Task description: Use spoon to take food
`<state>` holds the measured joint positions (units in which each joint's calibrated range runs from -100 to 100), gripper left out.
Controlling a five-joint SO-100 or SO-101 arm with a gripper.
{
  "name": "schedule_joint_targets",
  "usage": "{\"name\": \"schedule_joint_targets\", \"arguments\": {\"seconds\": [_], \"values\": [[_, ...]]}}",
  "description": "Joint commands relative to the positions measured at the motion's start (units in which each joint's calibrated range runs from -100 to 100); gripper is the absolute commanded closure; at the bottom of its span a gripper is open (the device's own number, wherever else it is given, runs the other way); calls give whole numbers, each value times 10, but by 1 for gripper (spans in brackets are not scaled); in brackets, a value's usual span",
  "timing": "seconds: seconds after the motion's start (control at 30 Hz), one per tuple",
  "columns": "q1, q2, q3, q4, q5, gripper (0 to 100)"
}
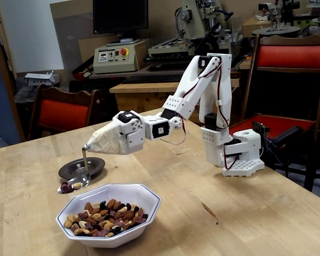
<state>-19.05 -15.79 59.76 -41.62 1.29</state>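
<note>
While wrapped in beige tape, claw (pixel 90 145) hidden under the binding — cannot tell whether spread or pinched. Bound to the spoon (pixel 81 173), handle dropping straight down from the taped tip. Spoon bowl carrying a few bits of food (pixel 105 215), dark and pale, just clear of the white bowl (pixel 147 212) rim, up and left of it. Behind, dark dish (pixel 96 167) on the worktop (pixel 213 213). Main heap of nuts lying inside the white bowl.
</note>
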Motion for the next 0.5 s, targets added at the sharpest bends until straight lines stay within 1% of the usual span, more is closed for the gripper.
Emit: {"name": "schedule_joint_targets", "arguments": {"seconds": [0.0, 0.47], "values": [[5, -17, -29, -34, -1, 95], [11, -15, -29, -45, -1, 95]]}}
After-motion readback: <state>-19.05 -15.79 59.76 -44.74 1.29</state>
